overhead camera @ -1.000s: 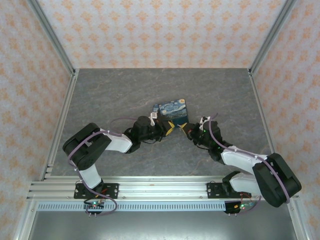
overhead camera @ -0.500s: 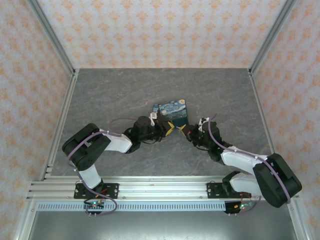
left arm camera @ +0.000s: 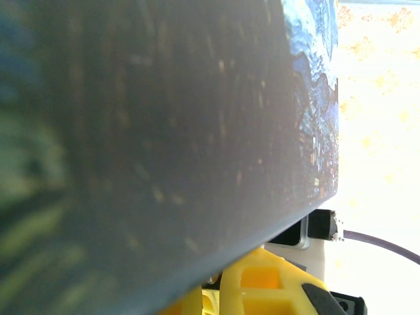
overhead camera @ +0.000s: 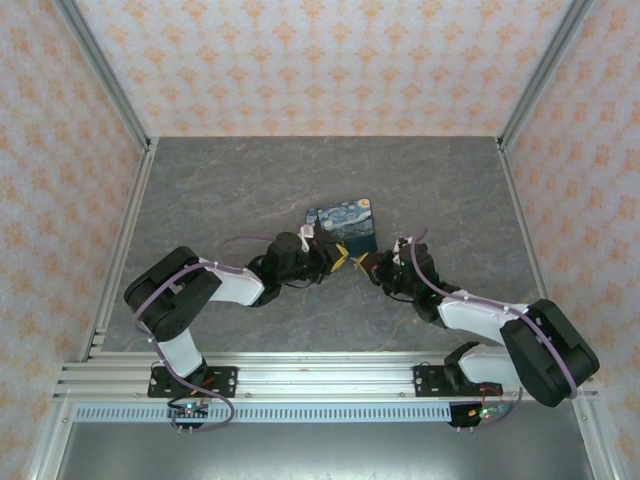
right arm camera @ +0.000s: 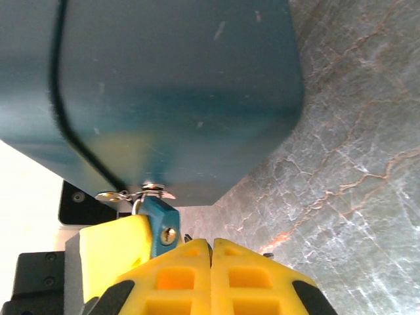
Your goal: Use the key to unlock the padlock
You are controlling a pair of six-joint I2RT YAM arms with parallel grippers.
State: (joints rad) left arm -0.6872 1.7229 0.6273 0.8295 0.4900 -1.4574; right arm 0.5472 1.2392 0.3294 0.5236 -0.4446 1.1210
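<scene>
A grey marbled stone-look table sits inside walls of orange-patterned wallpaper. Near its middle is a flat box printed with a blue-and-yellow starry night painting, and both arms reach in to its near edge.

In your right wrist view, the tiny teal-blue metal padlock hangs from a small silver hasp on the box's dark side. Its long axis runs from the hasp down toward the camera, brass keyhole facing you.

The right gripper has its yellow jaws pressed together, and any key between them is hidden. The padlock lies just left of those tips, almost touching.

The left gripper is closed too. Its yellow finger rests against the padlock's far side, though a grip cannot be confirmed.
</scene>
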